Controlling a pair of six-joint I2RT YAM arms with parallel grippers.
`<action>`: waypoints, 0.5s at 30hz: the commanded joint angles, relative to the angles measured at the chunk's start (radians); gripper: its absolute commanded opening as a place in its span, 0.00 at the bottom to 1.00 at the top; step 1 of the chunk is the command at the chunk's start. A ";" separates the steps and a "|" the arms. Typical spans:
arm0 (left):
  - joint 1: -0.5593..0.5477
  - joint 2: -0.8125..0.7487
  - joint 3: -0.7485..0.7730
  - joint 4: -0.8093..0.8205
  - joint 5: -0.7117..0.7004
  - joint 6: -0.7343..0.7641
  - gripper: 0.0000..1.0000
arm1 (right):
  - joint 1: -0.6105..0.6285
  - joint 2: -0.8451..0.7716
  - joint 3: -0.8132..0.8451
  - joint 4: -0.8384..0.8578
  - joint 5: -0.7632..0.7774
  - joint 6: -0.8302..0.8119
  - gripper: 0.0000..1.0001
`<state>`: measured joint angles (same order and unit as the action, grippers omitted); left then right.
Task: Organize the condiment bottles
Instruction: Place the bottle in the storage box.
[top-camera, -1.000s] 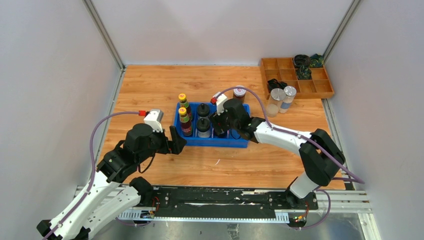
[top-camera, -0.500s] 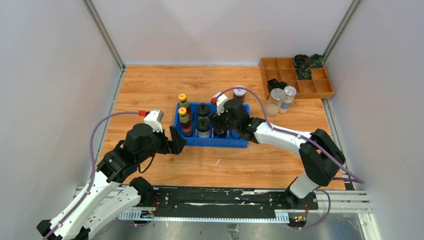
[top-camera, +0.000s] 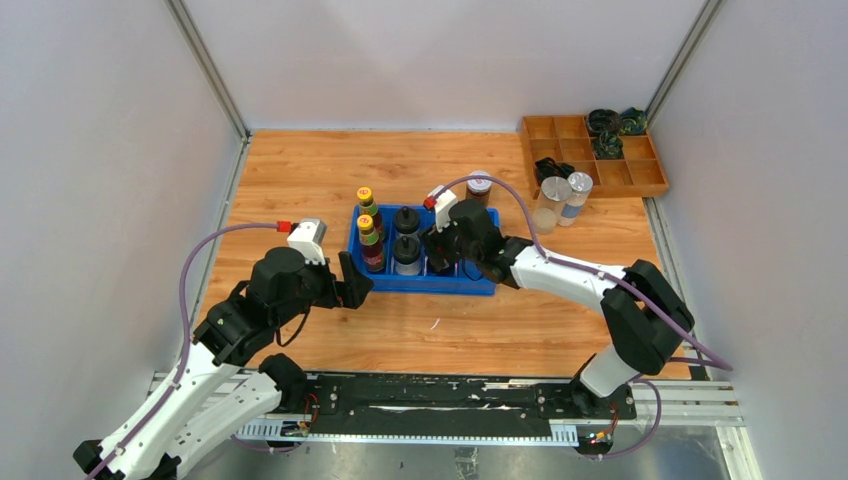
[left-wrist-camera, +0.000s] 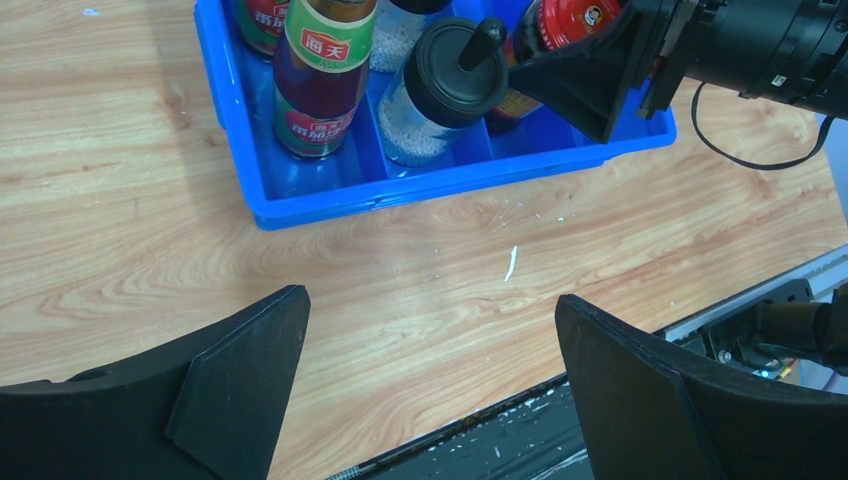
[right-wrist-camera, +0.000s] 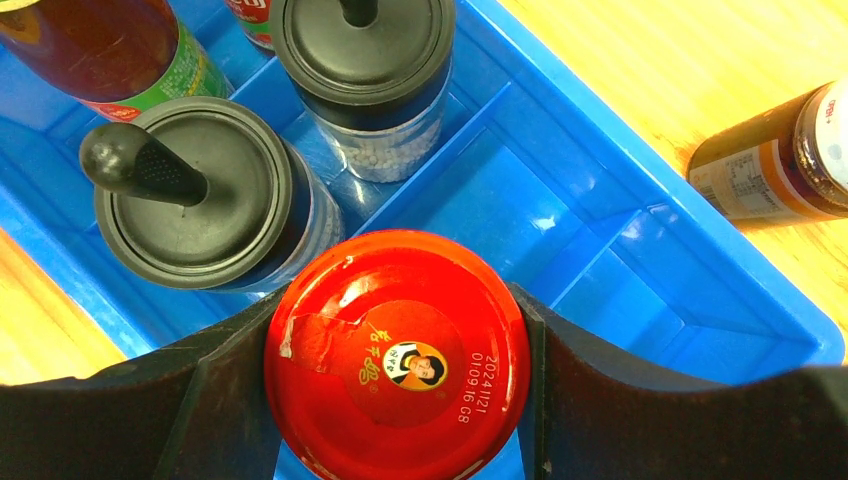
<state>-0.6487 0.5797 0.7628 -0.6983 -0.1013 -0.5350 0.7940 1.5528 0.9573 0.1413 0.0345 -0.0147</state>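
Overhead view of two robot arms working at a wooden bench enclosed by pale grey walls.

The right tool is clamped on a red-lidded jar, one finger pressed against each side of the lid. The jar stands upright with its long axis vertical, directly beneath the tool. It sits over the near compartment of the third column in a blue tray, just beside the nearer of two black-lidded shakers. Whether the jar's base already rests on the tray floor cannot be told, because the lid hides everything beneath it. The coming move looks like a straight drop or release into that compartment.

Two yellow-capped sauce bottles fill the tray's leftmost column, and the shakers fill the second. The compartments behind and to the right of the jar are bare blue plastic.

The left tool has its fingers wide apart and holds nothing. It hovers well above the bench near the tray's near left corner, pointing towards the tray.

A white-lidded dark jar stands on the bench just behind the tray, nearer the right arm. Two silver-lidded jars stand together further right, close against a wooden tray in the far right corner that holds dark coiled items.
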 joint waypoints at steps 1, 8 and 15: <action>-0.008 -0.014 -0.002 -0.002 -0.008 -0.006 1.00 | -0.001 -0.037 -0.021 0.004 0.007 0.037 0.57; -0.008 -0.019 -0.003 -0.002 -0.008 -0.009 1.00 | 0.000 -0.038 -0.022 0.000 0.002 0.041 0.58; -0.008 -0.022 -0.002 -0.003 -0.010 -0.014 1.00 | 0.001 -0.047 -0.025 -0.014 -0.001 0.042 0.65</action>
<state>-0.6487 0.5701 0.7628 -0.6983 -0.1013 -0.5362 0.7940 1.5455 0.9520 0.1364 0.0345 0.0074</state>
